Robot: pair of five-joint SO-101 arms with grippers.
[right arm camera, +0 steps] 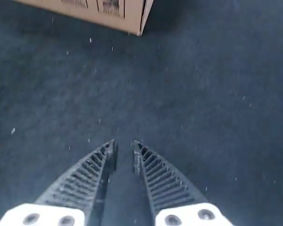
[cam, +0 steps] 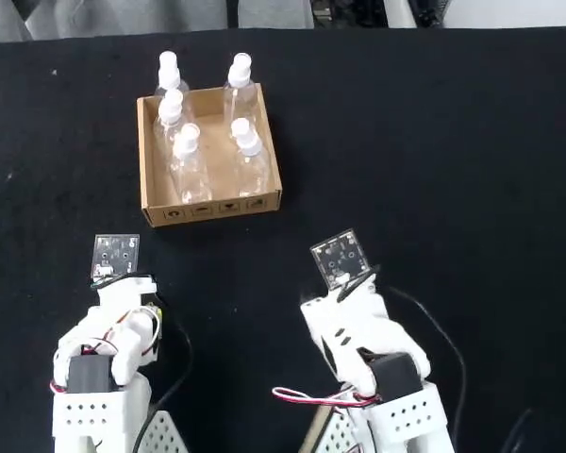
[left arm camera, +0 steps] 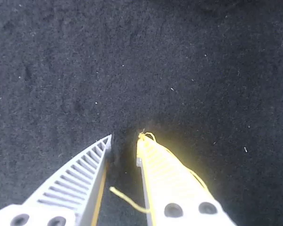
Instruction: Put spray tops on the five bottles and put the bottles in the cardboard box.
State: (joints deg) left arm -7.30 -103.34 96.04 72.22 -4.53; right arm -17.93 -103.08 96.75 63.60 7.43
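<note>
- Two tools stood clenched and gripped nothing. The left tool (left arm camera: 124, 139) had its ribbed fingers (left arm camera: 80, 181) together but for a thin slit, with the tips over bare black cloth.
- A loose yellow strand (left arm camera: 127, 201) trailed across that slit, low between the fingers.
- The right tool (right arm camera: 124, 145) was clenched in the same way. Its dark ribbed fingers (right arm camera: 162, 183) left a narrow gap with only cloth showing between and beneath them.
- Ahead of the right tool, one lower corner of the cardboard box (right arm camera: 108, 12) rested on the cloth, well apart from the fingertips.
- In the high view, the left arm (cam: 108, 344) and the right arm (cam: 368, 340) sat folded side by side at the near edge of the tabletop (cam: 434, 142). Neither touched the box.
- The cardboard box (cam: 212, 206) lay farther out on the tabletop, open side up, beyond the gap between the arms and nearer the left arm's side.
- Five bottles (cam: 191, 175) of clear plastic stood upright in the box, each carrying a white spray top (cam: 186, 140).
- Two of them stood side by side behind the front wall, the second (cam: 253, 170) toward the right arm's side.
- A third (cam: 173, 127) stood just behind the front one on the left arm's side.
- The last two (cam: 169, 83) (cam: 241, 94) were at the far wall, and their tops rose past the far rim as seen from above.
</note>
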